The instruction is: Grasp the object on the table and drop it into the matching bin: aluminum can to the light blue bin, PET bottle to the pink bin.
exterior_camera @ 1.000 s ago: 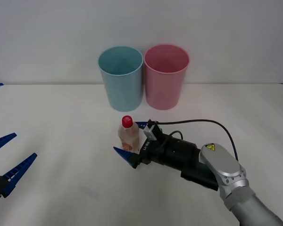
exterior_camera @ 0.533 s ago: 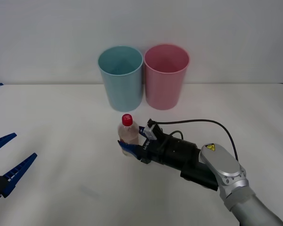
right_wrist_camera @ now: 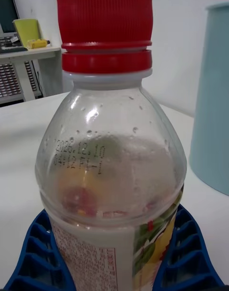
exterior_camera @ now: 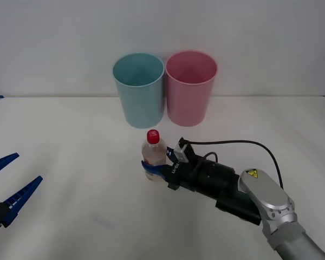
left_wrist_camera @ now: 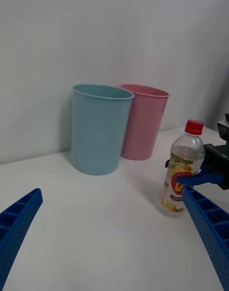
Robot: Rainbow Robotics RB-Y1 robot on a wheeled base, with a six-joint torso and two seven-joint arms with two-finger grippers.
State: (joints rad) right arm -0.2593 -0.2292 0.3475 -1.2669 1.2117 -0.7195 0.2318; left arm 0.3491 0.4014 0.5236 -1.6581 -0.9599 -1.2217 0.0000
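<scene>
I am holding the PET bottle in my right end effector, near the middle of the white surface. My blue fingers are pressing against its lower body from both sides, at the label, and the bottle is standing upright with its red cap above them. In the left wrist view its base appears to be hanging just above the surface; I cannot tell this for certain. The bottle is sitting in front of the light blue bin and the pink bin, which are standing side by side at the far edge, close together, the blue one on my left.

My right wrist view is showing the bottle up close, with droplets inside the clear shoulder and printed date code, and the ribbed fingers hugging the label. The left wrist view is giving a side look: the bottle's label and both bins behind it.

My left end effector is hovering at the surface's left side, fingers spread wide, well apart from the bottle.
</scene>
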